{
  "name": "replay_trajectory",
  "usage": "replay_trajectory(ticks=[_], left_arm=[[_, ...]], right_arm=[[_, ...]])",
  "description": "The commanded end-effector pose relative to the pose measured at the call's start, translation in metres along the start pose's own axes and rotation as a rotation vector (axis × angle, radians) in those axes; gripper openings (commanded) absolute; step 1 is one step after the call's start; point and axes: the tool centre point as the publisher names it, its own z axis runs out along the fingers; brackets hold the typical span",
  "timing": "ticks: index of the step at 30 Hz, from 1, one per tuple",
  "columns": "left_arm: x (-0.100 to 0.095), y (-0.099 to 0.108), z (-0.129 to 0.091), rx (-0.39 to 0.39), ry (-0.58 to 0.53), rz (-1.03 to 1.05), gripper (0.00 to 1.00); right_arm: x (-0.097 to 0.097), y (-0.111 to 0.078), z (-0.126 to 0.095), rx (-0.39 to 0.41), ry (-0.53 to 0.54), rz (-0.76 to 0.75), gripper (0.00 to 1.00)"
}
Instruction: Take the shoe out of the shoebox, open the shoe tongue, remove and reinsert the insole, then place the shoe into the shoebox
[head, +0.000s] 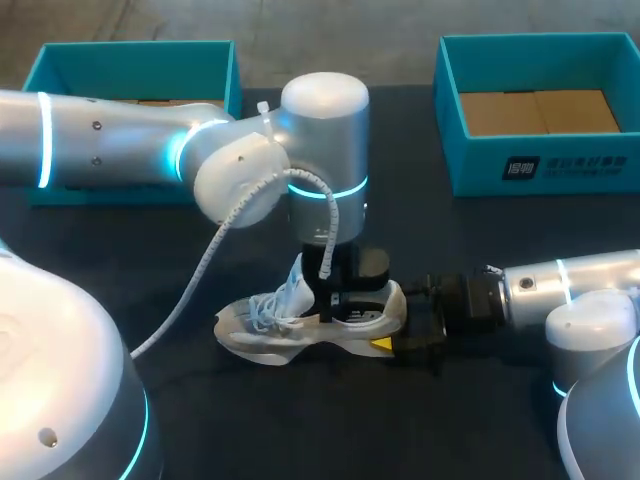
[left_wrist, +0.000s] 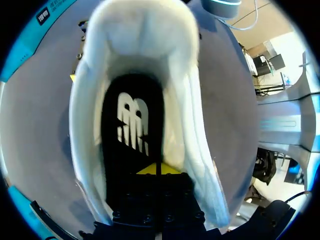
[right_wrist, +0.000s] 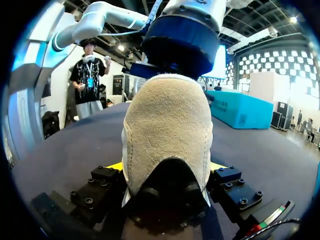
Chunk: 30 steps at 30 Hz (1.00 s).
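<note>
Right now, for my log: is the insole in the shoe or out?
In. The black insole lies flat inside the white shoe.

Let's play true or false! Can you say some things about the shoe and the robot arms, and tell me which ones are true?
1. The shoe is inside a shoebox. False: it lies on the table.
2. The right arm's jaws hold the shoe by its heel. True.
3. The insole in the shoe is black. True.
4. The laces are red. False: they are white.
5. The left arm's jaws are down inside the shoe. True.
</note>
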Motion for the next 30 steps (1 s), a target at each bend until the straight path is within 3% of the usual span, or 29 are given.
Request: replay_trajectory(ticks=[1,9,19,28,30], left_arm=[[0.006,0.013,0.014,0.016,-0.001,-0.004,0.0],[0.009,0.01,0.017,0.041,-0.061,0.033,0.0],[-0.005,-0.006,0.008,0.044,-0.164,-0.005,0.0],[-0.016,-0.01,0.006,0.046,-0.187,-0.023,0.0],[-0.016,-0.011,0.008,0.046,-0.19,-0.014,0.15]], right_arm=[[-0.001,0.001,0.001,0.007,-0.001,0.002,0.0],[-0.001,0.001,0.001,0.007,-0.001,0.002,0.0],[-0.001,0.001,0.001,0.007,-0.001,0.002,0.0],[-0.001,0.001,0.001,0.007,-0.001,0.002,0.0],[-0.001,0.001,0.001,0.007,-0.001,0.002,0.0]])
